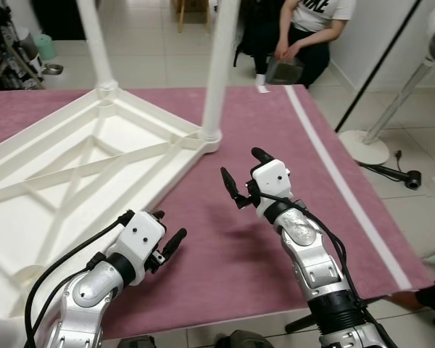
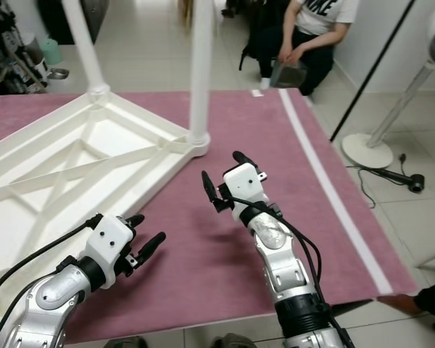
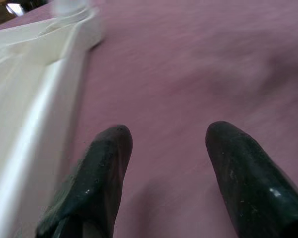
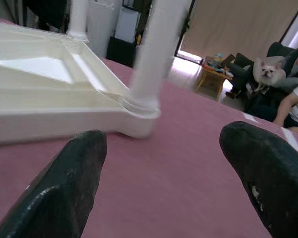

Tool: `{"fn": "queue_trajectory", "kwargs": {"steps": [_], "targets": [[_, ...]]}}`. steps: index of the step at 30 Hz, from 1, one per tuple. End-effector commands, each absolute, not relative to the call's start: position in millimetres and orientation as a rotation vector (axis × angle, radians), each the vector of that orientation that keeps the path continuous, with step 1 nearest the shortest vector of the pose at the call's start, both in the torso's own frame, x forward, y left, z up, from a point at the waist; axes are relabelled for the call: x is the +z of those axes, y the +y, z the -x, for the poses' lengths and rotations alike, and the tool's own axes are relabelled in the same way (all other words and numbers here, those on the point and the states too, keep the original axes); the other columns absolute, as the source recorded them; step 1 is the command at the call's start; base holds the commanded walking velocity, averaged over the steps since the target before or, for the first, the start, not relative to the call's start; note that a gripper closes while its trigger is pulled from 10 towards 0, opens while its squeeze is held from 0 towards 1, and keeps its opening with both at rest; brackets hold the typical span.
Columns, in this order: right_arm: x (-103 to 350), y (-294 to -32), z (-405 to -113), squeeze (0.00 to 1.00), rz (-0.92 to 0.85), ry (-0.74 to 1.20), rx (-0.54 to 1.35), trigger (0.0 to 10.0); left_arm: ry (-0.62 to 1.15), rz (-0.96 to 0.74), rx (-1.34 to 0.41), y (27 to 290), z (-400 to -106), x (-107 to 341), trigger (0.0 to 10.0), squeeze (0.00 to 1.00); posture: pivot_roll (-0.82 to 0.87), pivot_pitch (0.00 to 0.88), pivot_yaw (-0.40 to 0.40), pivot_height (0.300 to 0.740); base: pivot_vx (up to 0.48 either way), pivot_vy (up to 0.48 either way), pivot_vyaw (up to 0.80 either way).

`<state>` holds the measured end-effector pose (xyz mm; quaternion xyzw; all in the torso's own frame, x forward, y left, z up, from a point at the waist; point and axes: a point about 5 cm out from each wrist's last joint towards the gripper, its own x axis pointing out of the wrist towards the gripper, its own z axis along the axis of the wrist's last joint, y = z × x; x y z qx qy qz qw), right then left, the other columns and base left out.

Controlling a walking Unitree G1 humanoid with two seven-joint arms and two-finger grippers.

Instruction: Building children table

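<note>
A white plastic children's table lies upside down on a mauve rug, its ribbed underside facing up. Two white legs stand upright in its corner sockets: the near one by the right corner, the other at the far corner. My right gripper hovers open over the rug just in front of the near leg, empty; the leg base appears ahead of its fingers. Beside the table's front edge my left gripper is low over the rug, open and empty, the table rim at its side.
A person sits beyond the rug's far right corner. A standing fan base with a cable lies to the right. A white stripe runs along the rug's right edge. A small dog rests on a sofa.
</note>
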<state>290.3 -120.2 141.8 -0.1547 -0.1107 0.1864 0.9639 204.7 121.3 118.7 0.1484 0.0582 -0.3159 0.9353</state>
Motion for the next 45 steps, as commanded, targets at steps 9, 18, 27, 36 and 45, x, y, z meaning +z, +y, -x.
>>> {"fn": "queue_trajectory", "kwargs": {"steps": [9,18,27,36,45], "targets": [[139,-124,-289,0.00,0.312,-0.217,0.362,10.0,0.182,-0.244,-0.540,127,-214,112,10.0,0.00,0.08,0.000,0.015,0.740,0.000,0.319,0.00],[138,-124,-288,0.00,0.310,-0.216,0.358,10.0,0.174,-0.260,-0.527,128,-216,111,10.0,0.00,0.08,0.000,0.018,0.740,0.000,0.167,0.00],[138,-125,-288,0.00,0.310,-0.216,0.354,10.0,0.186,-0.252,-0.531,127,-216,110,10.0,0.00,0.08,0.000,0.020,0.740,0.000,0.327,0.00],[137,-124,-288,0.00,0.309,-0.215,0.357,10.0,0.184,-0.248,-0.528,128,-215,108,10.0,0.00,0.08,0.000,0.021,0.740,0.000,0.053,0.00],[137,-122,-288,0.00,0.307,-0.215,0.364,10.0,0.185,-0.251,-0.584,128,-205,108,10.0,0.00,0.09,0.000,0.022,0.740,0.000,0.000,0.00]]}}
